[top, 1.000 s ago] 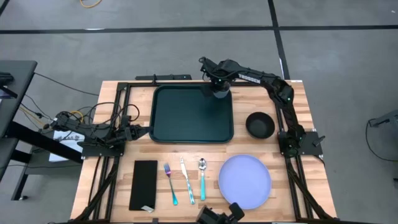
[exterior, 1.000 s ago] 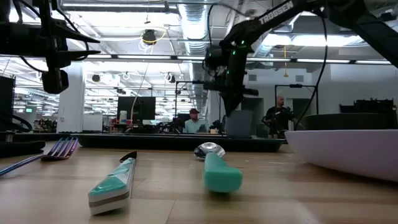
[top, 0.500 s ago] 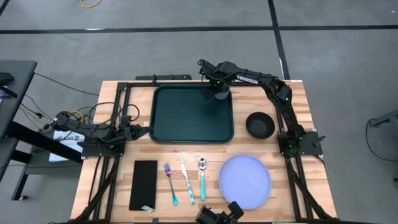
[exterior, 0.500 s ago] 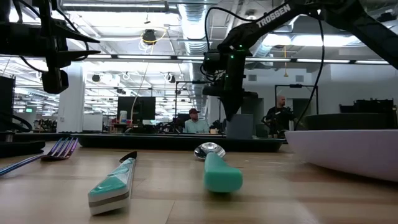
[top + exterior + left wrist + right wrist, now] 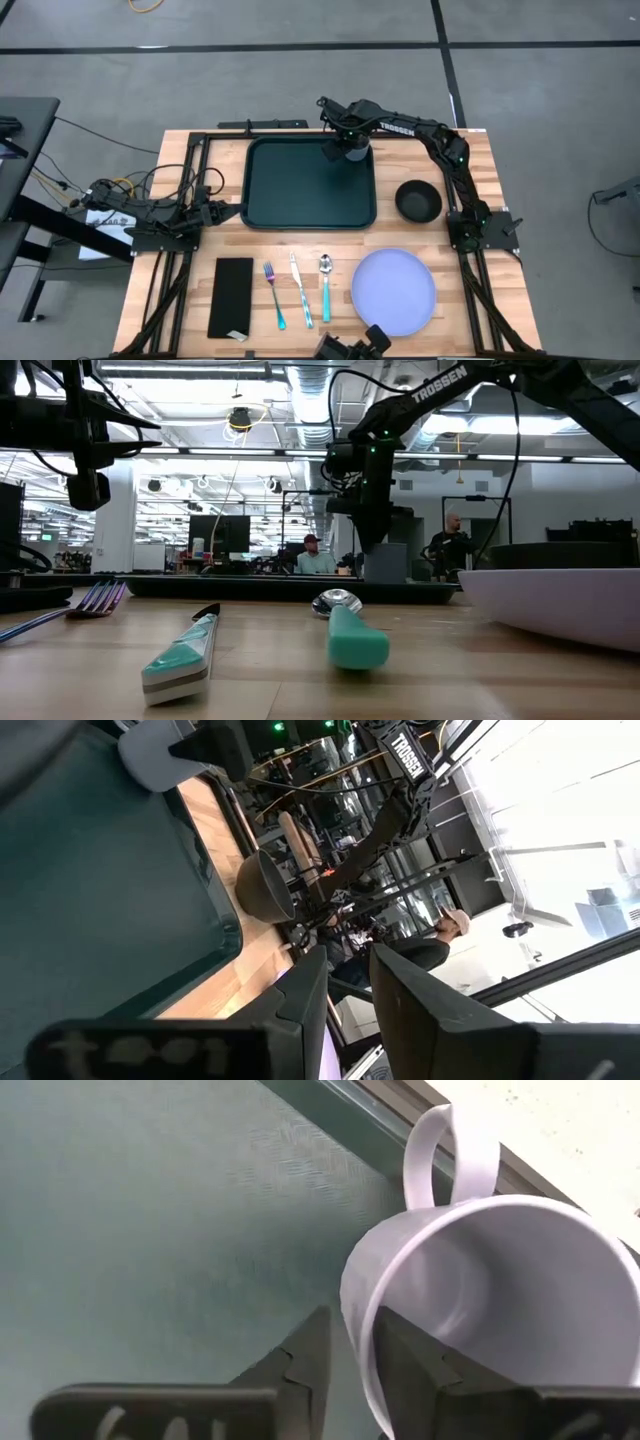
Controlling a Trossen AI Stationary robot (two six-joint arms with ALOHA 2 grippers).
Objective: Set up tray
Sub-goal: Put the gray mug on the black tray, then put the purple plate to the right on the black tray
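Note:
The dark green tray [image 5: 300, 190] lies at the table's far middle. My right gripper [image 5: 345, 148] is over the tray's far right corner, opening around the wall of a pale lavender mug [image 5: 353, 153]. The mug also shows in the low view [image 5: 385, 562] and the right wrist view [image 5: 500, 1290], its handle [image 5: 450, 1150] toward the tray's far rim. Its base is down at tray level. The tray's rim [image 5: 250, 588] hides whether it rests there. My left gripper [image 5: 232, 212] waits part open at the table's left side, beside the tray's left rim. My right gripper is opening around the mug's wall at the rim [image 5: 358, 1315], one finger [image 5: 405, 1365] inside the mug and one [image 5: 310, 1355] outside. The fingers come from above, pointing down. The mug is upright below them, mouth up, on the side away from its handle.
A black bowl [image 5: 418, 200] stands right of the tray. Near the front edge lie a lavender plate [image 5: 393, 292], a spoon [image 5: 325, 288], a knife [image 5: 300, 290], a fork [image 5: 275, 295] and a flat black rectangle [image 5: 232, 298]. People [image 5: 450, 545] are in the room beyond.
My right gripper has sunk a little with the mug over the tray's far right corner. In the last half second it has begun to open.

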